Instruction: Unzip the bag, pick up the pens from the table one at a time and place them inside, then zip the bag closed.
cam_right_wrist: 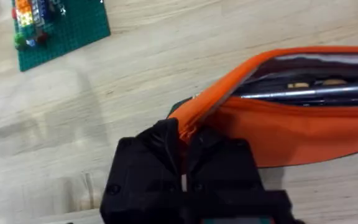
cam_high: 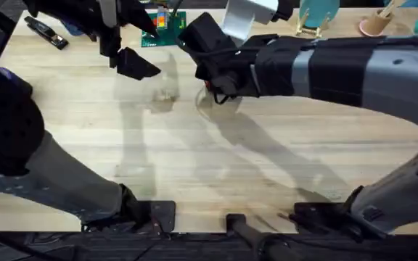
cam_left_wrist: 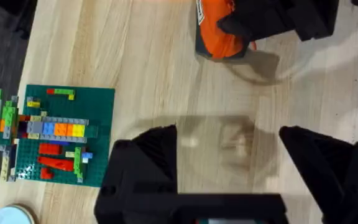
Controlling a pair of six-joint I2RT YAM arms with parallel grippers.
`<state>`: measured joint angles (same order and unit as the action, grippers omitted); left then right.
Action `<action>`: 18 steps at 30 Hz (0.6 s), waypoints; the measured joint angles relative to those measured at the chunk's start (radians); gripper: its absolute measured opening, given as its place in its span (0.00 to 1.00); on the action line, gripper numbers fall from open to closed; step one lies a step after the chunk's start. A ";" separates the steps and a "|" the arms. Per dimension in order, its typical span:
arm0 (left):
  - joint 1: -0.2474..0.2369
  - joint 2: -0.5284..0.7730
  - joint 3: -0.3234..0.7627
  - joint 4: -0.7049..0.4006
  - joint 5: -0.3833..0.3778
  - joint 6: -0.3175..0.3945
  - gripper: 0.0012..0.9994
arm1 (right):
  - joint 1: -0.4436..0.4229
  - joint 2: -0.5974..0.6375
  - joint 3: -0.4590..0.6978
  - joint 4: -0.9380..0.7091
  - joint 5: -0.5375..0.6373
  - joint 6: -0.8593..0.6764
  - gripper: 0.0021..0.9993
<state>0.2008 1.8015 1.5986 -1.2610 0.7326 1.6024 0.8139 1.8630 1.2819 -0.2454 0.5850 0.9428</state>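
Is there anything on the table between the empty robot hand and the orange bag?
Nothing visible. In the left wrist view, the left gripper is open over bare table, and only wood lies between it and the bag. The right gripper is at the bag's end.

Orange bag [cam_right_wrist: 278, 130] lies unzipped on the table [cam_right_wrist: 166, 56] — pens [cam_right_wrist: 309, 93] inside (mouth gaping).

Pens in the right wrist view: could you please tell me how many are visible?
Several pens show clearly, lying inside the open bag; more may be hidden beside them.
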 joint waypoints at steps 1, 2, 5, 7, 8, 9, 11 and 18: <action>0.000 0.000 0.000 0.000 0.000 0.000 0.99 | 0.000 -0.005 0.000 -0.002 -0.002 0.000 0.04; 0.000 0.000 0.000 0.000 0.000 0.000 0.99 | 0.000 -0.010 0.000 -0.004 -0.003 0.000 0.04; 0.000 0.000 0.000 0.000 0.000 0.000 1.00 | 0.000 -0.030 0.000 -0.012 -0.002 0.000 0.04; 0.000 0.000 0.000 0.000 0.000 0.000 1.00 | -0.001 -0.042 0.000 -0.015 -0.002 0.000 0.04; 0.000 0.000 0.000 0.000 0.000 0.000 1.00 | -0.002 -0.046 0.000 -0.015 -0.002 0.000 0.04; 0.000 0.000 0.000 0.000 0.000 0.000 1.00 | -0.003 -0.048 0.000 -0.015 -0.002 0.000 0.04; 0.000 0.000 0.000 0.000 0.000 0.000 0.99 | -0.004 -0.052 0.000 -0.016 -0.002 0.000 0.04; 0.000 0.000 0.000 0.000 0.000 0.000 1.00 | -0.004 -0.059 0.000 -0.019 -0.002 0.000 0.05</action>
<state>0.2008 1.8015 1.5986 -1.2610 0.7326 1.6025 0.8101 1.8042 1.2816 -0.2639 0.5831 0.9424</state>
